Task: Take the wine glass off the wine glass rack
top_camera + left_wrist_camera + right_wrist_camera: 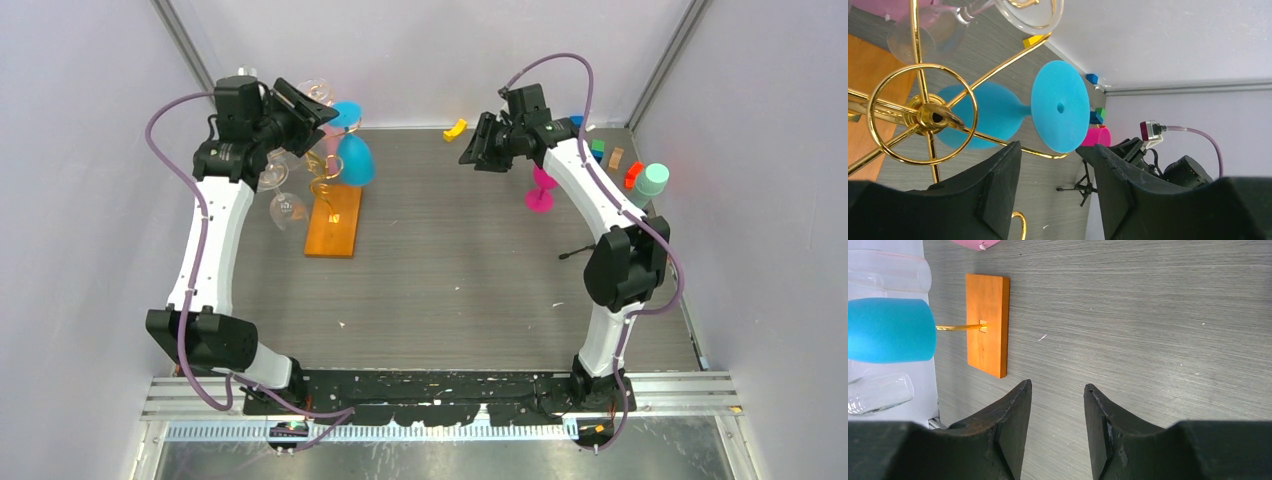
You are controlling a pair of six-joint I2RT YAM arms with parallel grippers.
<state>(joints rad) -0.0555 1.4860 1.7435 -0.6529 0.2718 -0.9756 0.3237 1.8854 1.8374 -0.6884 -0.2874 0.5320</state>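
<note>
One blue wine glass [354, 158] hangs upside down on the wine glass rack [322, 182], whose orange base [335, 228] stands near the far-left corner of the table [470, 270]. Its long axis runs close to upright, a little tilted: the flat foot [1058, 107] is uppermost, caught over a gold wire arm, and the mouth of the bowl points down at the table. Clear glasses [285, 208] hang from other arms on the side toward the left edge.

The left gripper [1051, 159] sits just beside the foot, its jaws parted on either side of the disc's rim and gripping nothing. I judge this to be the reach-and-grasp step, with the glass not yet taken. The next move seems to call for closing on the foot or on the thin stem behind it, then sliding the glass outward along the wire until the stem clears the looped end. A straight pull could drag the rack or knock the neighbouring clear glasses.

The right gripper [1057, 386] hovers over the far-right part of the table, jaws apart and empty, facing the rack, near a pink glass [541, 190].
</note>
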